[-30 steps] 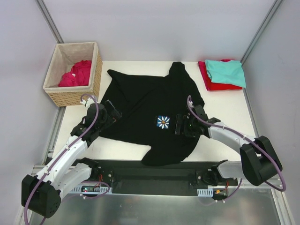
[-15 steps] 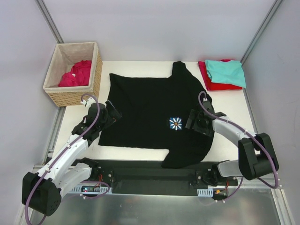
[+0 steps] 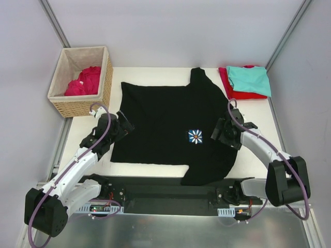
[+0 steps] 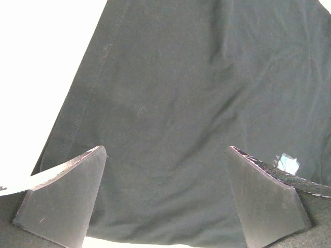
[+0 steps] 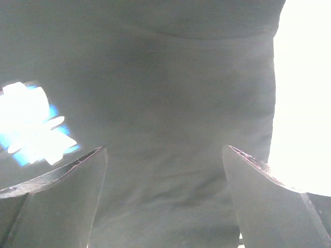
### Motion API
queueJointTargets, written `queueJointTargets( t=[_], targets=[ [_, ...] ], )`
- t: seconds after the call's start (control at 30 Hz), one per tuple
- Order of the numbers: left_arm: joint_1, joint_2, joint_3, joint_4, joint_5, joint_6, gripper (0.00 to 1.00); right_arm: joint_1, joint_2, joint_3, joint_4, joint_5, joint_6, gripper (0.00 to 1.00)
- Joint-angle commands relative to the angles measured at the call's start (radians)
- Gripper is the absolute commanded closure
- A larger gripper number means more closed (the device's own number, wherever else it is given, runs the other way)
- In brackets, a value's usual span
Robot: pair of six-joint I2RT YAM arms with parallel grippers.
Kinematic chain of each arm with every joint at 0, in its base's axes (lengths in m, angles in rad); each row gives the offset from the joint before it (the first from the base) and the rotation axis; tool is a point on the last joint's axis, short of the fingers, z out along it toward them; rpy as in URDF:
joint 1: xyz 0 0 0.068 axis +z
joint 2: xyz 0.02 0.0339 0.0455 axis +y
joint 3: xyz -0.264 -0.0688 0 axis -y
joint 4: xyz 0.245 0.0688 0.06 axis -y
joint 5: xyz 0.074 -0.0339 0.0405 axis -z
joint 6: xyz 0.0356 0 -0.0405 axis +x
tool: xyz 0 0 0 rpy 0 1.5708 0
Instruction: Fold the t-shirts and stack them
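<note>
the black t-shirt (image 3: 165, 119) lies spread nearly flat across the middle of the surface (image 3: 256, 139) with its flower print (image 3: 195, 136) facing up, a layout that looks made ready for folding. the left pincer (image 3: 123, 126) sits at the shirt's left edge and the right pincer (image 3: 221, 133) over its right side, just beside the print. both are spread wide with nothing between the fingers, and each wrist view shows only cloth below the gap. one arm on each side probably suits taking opposite edges together. a red t-shirt (image 3: 231, 93) with a teal t-shirt (image 3: 249, 80) on top lies folded at the far right corner, likely the stack the black one is to join. a crimson-pink t-shirt (image 3: 84, 81) is bunched in the wicker basket (image 3: 80, 107) at the far left, seemingly waiting its turn.

the shirt's near hem bulges toward the arm bases in a rumpled flap, and it cannot be told whether a sleeve is tucked under there. the right wrist view is washed out and blurred, so seams are hard to read. the left fingertips hover above the cloth; whether the right ones touch it or hover cannot be told. the teal shirt covers most of the red one.
</note>
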Motion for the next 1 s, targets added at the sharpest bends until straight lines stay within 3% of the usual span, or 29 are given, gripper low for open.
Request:
queueJointTargets(
  t=[0.0, 0.27, 0.43, 0.97],
  targets=[
    [-0.005, 0.016, 0.035, 0.005, -0.007, 0.02, 0.01, 0.093, -0.053, 0.107, 0.03, -0.048, -0.039, 0.03],
    [-0.005, 0.319, 0.229, 0.157, 0.2, 0.142, 0.01, 0.108, 0.232, 0.349, 0.193, -0.256, -0.042, 0.04],
    [-0.005, 0.538, 0.278, 0.297, 0.284, 0.12, 0.01, 0.108, 0.384, 0.42, 0.26, -0.357, -0.041, 0.03],
    [-0.002, 0.893, 0.374, 0.386, 0.315, 0.074, 0.01, 0.07, 0.585, 0.468, 0.256, -0.336, -0.021, 0.03]
  ],
)
